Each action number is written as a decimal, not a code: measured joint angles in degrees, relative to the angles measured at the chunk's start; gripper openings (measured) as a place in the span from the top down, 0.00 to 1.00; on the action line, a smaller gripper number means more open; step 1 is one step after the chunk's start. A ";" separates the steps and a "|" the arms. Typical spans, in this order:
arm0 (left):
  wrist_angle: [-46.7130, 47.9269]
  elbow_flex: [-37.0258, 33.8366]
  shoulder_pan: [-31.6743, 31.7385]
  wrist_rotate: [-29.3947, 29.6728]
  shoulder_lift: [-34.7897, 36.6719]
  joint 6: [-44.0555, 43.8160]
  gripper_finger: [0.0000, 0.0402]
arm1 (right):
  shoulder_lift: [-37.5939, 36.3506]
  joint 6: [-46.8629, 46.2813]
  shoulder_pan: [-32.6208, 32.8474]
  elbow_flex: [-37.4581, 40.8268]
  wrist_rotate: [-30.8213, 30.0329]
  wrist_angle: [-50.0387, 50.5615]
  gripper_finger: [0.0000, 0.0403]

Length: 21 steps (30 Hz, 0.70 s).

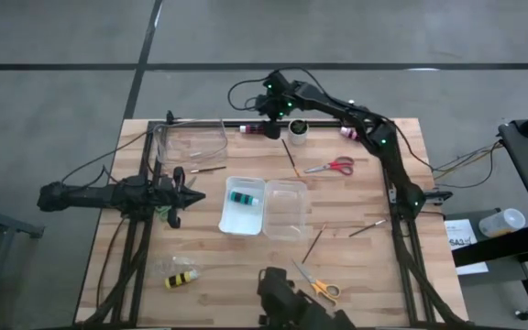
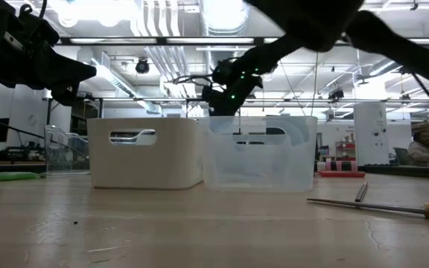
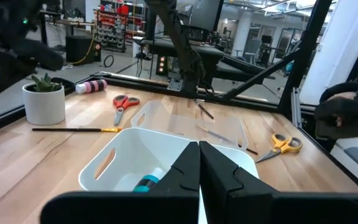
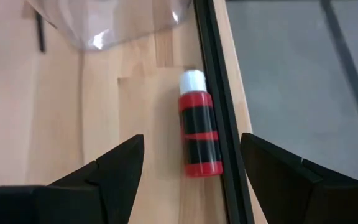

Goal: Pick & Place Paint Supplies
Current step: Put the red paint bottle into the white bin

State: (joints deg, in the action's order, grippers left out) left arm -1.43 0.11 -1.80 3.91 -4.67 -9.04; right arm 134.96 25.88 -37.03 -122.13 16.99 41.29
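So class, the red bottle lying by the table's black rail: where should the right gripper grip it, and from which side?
Grip the red bottle across its body from straight above. It lies flat alongside the rail, white cap at one end. The right gripper hangs open over it, but the rail-side finger has little room.

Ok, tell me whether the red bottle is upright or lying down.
Lying down: the red bottle lies on its side against the table's edge rail, between the open right gripper's fingers.

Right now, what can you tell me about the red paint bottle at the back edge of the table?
The red paint bottle is a small cylinder, plastic by its look, with a white cap and a black band across its red label. It lies on its side on the wooden table, parallel to the black rail at the edge and right beside it. The right pincer hangs open over it, fingers either side, not touching.
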 joint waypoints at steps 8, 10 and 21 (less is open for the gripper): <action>0.00 0.00 -0.01 -0.01 0.00 0.00 1.00 | 6.72 -1.24 0.14 -11.89 0.16 5.89 0.34; 0.00 -0.01 0.00 -0.01 0.02 0.00 1.00 | 7.39 -1.24 0.14 -12.25 0.28 6.07 0.34; 0.00 0.01 0.00 -0.03 0.02 0.00 1.00 | 9.32 -1.11 -0.01 -11.93 1.05 6.73 0.34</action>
State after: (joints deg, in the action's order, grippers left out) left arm -1.43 0.12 -1.80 3.88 -4.64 -9.04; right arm 144.29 24.77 -37.04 -134.06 18.04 48.03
